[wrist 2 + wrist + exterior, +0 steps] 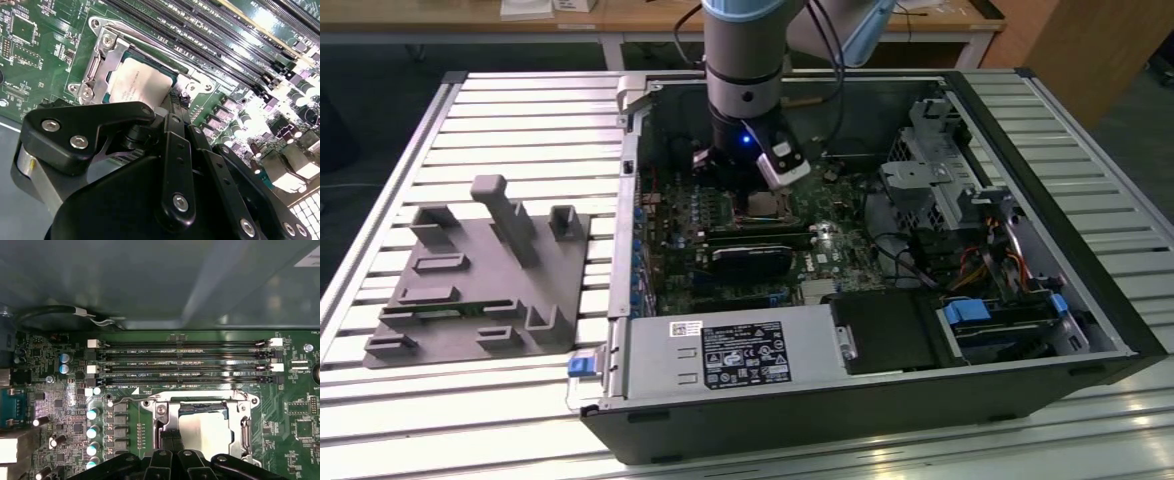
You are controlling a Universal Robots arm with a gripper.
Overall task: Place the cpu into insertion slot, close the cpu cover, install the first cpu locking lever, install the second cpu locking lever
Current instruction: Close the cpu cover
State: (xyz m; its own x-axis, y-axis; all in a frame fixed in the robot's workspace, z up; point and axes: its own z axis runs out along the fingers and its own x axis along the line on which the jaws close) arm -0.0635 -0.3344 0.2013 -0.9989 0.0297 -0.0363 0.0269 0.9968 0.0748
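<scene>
Gripper [179, 105]: clenched, nothing visibly held, tips at cover [102, 62] edge | cpu [135, 82]: seated, just ahead of tips | Step (judged): latching | Keep tips low, press steadily, stay clear of cpu face.

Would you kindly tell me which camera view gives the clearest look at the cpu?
The second wrist view: the cpu shows its pale face large and close. The first wrist view shows it partly behind the gripper. In the exterior view it is a small square under the arm.
</scene>
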